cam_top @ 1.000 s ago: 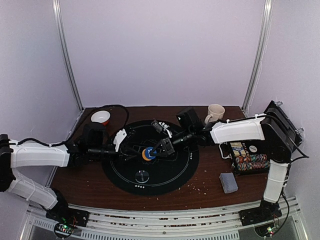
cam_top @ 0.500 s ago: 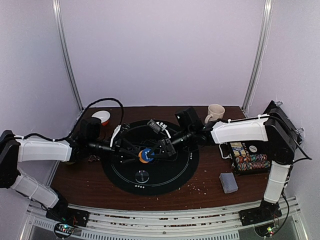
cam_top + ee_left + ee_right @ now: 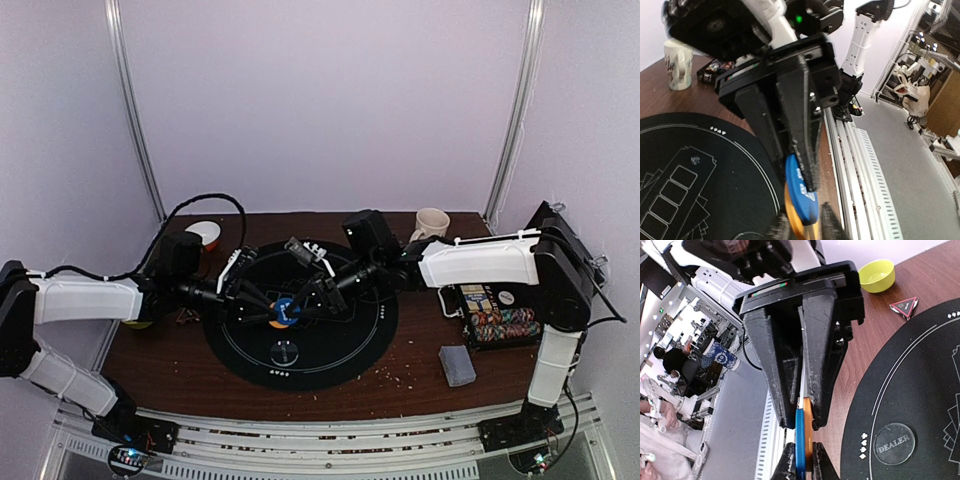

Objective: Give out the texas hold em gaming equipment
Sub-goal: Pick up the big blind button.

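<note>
Where the two arms meet over the black round mat (image 3: 310, 350) in the top view, the left claw (image 3: 268, 312) and the right claw (image 3: 302, 304) point tip to tip. The two discs (image 3: 285, 311), one blue and one orange, sit between them over the mat. A clear dealer disc (image 3: 285, 352) lies flat on the mat, nearer the arm bases. On the brown bench (image 3: 400, 385) to the right, striped poker chips (image 3: 503, 325) lie beside the mat, with a grey-blue deck of cards (image 3: 457, 365) just in front of them.

From the left wrist, the right claw reaches down from above. Its jaws are together on the blue disc (image 3: 802, 192), which stands on edge, and the orange disc (image 3: 796, 222) lies flat against the blue one's back. The left claw's own fingertips (image 3: 832, 227) stand close on either side of the pair's lower edge; whether they press it I cannot tell.

From the right wrist, the right claw's fingertips (image 3: 787, 462) are clamped on both discs, face to face. The left claw's fingers (image 3: 820, 355) reach in from the opposite side, only a thin slit apart, and the discs' far edge sits at that slit. Past them a red triangle piece (image 3: 904, 306) and a yellow bowl (image 3: 877, 275) rest on the bench.
</note>
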Robot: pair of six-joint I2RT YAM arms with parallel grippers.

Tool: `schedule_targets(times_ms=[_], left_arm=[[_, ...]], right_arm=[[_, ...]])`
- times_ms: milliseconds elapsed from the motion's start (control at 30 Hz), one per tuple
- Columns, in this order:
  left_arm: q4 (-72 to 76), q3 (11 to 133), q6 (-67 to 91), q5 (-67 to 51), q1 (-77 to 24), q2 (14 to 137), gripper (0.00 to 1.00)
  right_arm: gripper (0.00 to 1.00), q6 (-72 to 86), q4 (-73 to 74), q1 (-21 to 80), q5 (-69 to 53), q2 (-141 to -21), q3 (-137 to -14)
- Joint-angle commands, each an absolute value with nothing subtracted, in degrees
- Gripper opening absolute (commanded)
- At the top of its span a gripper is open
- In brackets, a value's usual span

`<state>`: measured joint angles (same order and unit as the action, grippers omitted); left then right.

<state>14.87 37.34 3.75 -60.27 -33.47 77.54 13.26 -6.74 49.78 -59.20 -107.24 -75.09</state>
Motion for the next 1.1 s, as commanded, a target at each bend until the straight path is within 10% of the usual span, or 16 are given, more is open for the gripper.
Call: schedule_targets(times_ms=[0,267,467,1067], left_arm=[[15.3,37.4,2.2,-63.3,-33.5,76.3,0.26],[15.8,37.9,3.2,-62.9,-33.6,77.3,0.17],[14.3,36.0,0.1,-64.4,-33.6,75.1,0.42],[17.4,35.2,2.0,-61.2,-33.6,75.5,0.00]], right_arm=[[0.00,12.8,-5.1,49.8,-59.4,-105.0,-76.1],[0.00,13.8,-6.8,49.8,-59.1,-105.1,-76.5],[0.00,13.1,-6.1,49.8,-58.9,-104.7,-77.0],[0.00,12.6,-5.0,49.8,-57.9,-105.4,-77.6]])
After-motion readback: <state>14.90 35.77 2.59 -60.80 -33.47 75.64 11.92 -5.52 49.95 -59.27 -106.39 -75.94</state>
